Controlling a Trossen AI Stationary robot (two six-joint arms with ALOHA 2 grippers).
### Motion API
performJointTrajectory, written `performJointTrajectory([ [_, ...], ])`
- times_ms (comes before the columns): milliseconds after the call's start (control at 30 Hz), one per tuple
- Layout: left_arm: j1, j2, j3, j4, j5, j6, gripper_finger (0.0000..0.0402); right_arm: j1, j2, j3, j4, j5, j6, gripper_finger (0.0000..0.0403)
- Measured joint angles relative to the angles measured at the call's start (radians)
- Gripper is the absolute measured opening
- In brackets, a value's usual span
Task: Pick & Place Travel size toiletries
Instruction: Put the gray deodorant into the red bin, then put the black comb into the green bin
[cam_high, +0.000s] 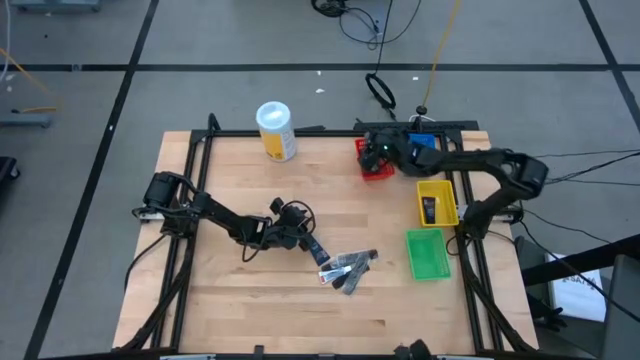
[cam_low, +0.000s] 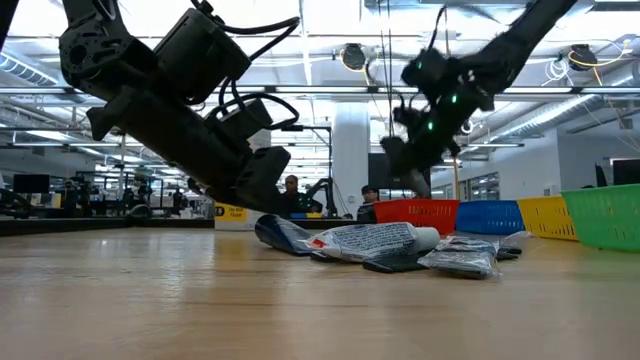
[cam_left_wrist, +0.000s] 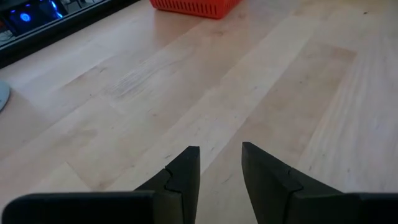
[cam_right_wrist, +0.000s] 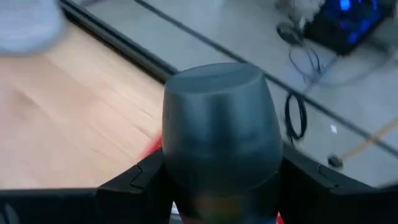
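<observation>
The travel size toiletries (cam_high: 347, 268) lie in a small heap of tubes and sachets near the table's middle, resting on the wood (cam_low: 380, 245). My left gripper (cam_high: 305, 240) stands open just left of the heap, low over the table, with nothing between its fingers (cam_left_wrist: 221, 168). My right gripper (cam_high: 376, 152) is over the red bin (cam_high: 376, 165) at the far side, shut on a dark grey small bottle (cam_right_wrist: 217, 124). My right gripper pinches the dark grey bottle's two sides (cam_right_wrist: 174, 155) between its two fingers (cam_right_wrist: 134, 180). The bottle's blunt end points away from the wrist. The fingers slant downward from the table's right. The bottle is lifted clear, above the red bin.
A tall white canister (cam_high: 276, 130) stands at the far edge, left of the red bin. Right of the red bin are a blue bin (cam_high: 425, 143), a yellow bin (cam_high: 437, 200) holding a dark item, and a green bin (cam_high: 427, 253). Bare wood lies near the front edge.
</observation>
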Motion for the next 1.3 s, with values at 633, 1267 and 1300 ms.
performJointTrajectory([
  [633,-0.003,0.0,0.0,0.0,0.016,-0.002,0.012,-0.031,0.042,-0.001,-0.124,-0.006,0.142,0.0253],
  [1267,-0.003,0.0,0.0,0.012,0.015,0.002,0.012,0.631,-0.25,-0.133,-0.445,-0.473,0.418,0.0198],
  [1300,-0.003,0.0,0.0,0.015,0.015,0.002,0.012,0.665,-0.249,-0.133,-0.498,-0.433,0.449,0.0193],
])
